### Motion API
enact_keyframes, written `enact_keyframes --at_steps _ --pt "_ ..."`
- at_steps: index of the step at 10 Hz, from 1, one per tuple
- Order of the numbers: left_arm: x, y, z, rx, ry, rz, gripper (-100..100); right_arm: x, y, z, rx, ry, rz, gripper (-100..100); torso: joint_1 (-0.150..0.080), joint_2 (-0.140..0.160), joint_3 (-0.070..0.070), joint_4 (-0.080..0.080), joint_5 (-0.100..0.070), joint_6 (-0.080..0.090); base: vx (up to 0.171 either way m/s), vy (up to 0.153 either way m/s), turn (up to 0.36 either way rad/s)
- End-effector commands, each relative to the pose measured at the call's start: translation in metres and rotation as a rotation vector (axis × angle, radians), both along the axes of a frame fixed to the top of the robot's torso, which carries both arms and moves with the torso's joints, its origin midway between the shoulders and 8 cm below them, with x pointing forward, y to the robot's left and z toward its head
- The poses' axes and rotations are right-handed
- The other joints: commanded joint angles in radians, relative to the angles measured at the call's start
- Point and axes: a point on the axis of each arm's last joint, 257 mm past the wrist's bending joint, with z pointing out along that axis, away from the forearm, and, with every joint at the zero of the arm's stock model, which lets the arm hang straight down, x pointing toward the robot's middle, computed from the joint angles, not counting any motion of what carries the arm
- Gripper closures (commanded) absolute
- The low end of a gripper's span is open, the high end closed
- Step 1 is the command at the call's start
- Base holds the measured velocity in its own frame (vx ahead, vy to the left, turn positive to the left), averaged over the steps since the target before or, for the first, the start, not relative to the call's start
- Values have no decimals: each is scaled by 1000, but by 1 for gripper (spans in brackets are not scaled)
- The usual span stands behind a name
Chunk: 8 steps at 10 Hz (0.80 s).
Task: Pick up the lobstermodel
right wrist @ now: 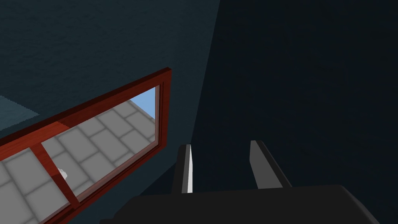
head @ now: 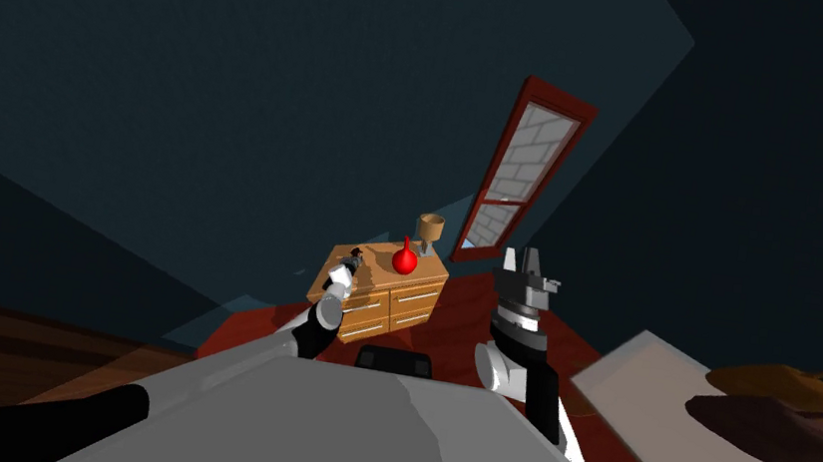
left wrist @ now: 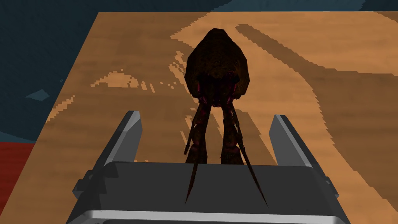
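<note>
Lobster model, dark brown, oval body, thin antennae, lay on the wood-grain dresser top, claws between the spread blade fingers of the left gripper, not touching. Right gripper raised, fingers narrowly parted, empty.

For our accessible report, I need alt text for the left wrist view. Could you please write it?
A dark brown lobster model lies on a wooden dresser top, its claws reaching back between the open fingers of the left gripper, which do not touch it. A dark blue wall shows beyond the wood.
</note>
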Motion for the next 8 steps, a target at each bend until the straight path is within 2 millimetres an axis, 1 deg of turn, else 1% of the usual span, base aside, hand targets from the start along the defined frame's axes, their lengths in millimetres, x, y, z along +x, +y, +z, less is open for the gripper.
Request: enact_keyframes --at_steps 1,2,4,5,7,8 --pt "4 -5 2 -38 -22 -14 -100 0 0 0 0 0 0 0 0 0 0 0 0 0 35 -33 144" --pt "5 -6 2 -10 -12 -29 -100 0 0 0 0 0 0 0 0 -1 0 0 0 -1 36 -39 111" --pt "3 -4 1 20 3 -37 -100 0 0 0 0 0 0 0 1 0 0 0 0 0 10 -13 -17" --pt "9 -11 5 -21 -28 -50 -100 0 0 0 0 0 0 0 2 1 1 0 0 0 29 -36 164" --pt "7 -8 3 21 -8 -62 -100 0 0 0 0 0 0 0 0 0 0 0 0 0 24 -35 41" --pt "12 -14 8 -25 -48 -70 -100 0 0 0 0 0 0 0 1 0 0 0 0 0 33 -39 136"
